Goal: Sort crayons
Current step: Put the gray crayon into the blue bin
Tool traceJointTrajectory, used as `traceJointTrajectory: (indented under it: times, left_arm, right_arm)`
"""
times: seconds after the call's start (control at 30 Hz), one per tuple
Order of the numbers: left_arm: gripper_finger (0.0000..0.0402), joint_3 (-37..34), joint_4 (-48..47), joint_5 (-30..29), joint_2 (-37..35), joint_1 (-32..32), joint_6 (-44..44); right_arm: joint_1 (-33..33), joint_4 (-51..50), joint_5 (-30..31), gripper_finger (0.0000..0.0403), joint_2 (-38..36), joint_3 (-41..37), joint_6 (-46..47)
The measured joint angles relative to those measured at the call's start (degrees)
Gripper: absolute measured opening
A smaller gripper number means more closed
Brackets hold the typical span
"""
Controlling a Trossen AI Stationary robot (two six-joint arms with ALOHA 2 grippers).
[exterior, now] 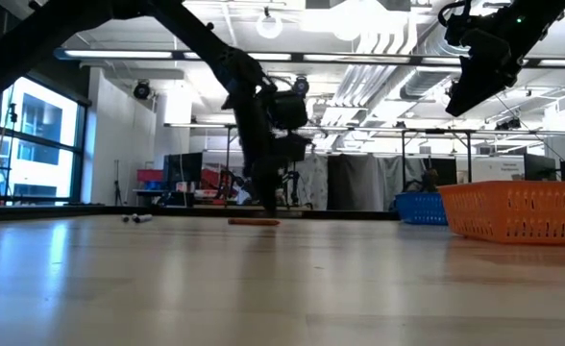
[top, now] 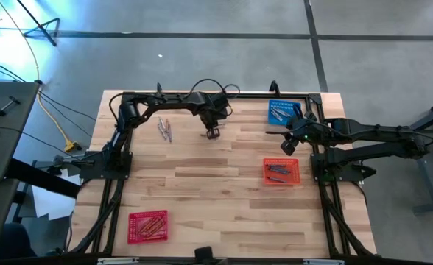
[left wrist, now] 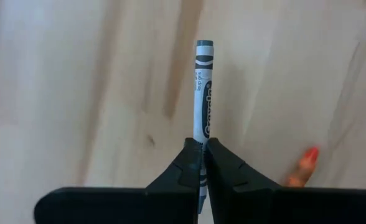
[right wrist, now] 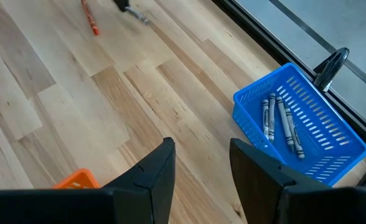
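My left gripper (top: 213,132) stands at the far middle of the table, pointing steeply down, shut on a grey crayon (left wrist: 203,87). A red-orange crayon (left wrist: 302,167) lies on the wood right beside it, and it also shows in the low view as a red-orange crayon (exterior: 254,222). A few loose crayons (top: 165,129) lie to the left. My right gripper (right wrist: 201,162) hangs open above the table at the right. It is near a blue basket (right wrist: 307,124) that holds grey crayons (right wrist: 281,121). My left gripper pinches the grey crayon between its two fingertips (left wrist: 189,163), on its sides near its middle (left wrist: 201,134). The fingers come from above, slanting down. The rest of the crayon sticks out past the tips. Whether it is clear of the table I cannot tell.
An orange basket (top: 281,171) with several crayons stands at the right, below the right gripper. A red basket (top: 147,225) with red crayons sits near the front left. Bare wood lies across the table's middle and front right.
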Motion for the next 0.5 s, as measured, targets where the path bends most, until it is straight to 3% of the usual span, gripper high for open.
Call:
traceJointTrajectory:
  times: [0.4,0.5]
  left_arm:
    - [0.0,7.41,-7.16,0.73,-1.15,-0.87,0.44]
    - [0.0,7.46,-6.39,6.23,-3.36,-1.75,0.06]
  right_arm:
    - [0.0,-0.09,0.03,0.0145,0.0,0.0,1.33]
    - [0.0,-0.14,2.22,0.0145,-0.02,0.0,2.1]
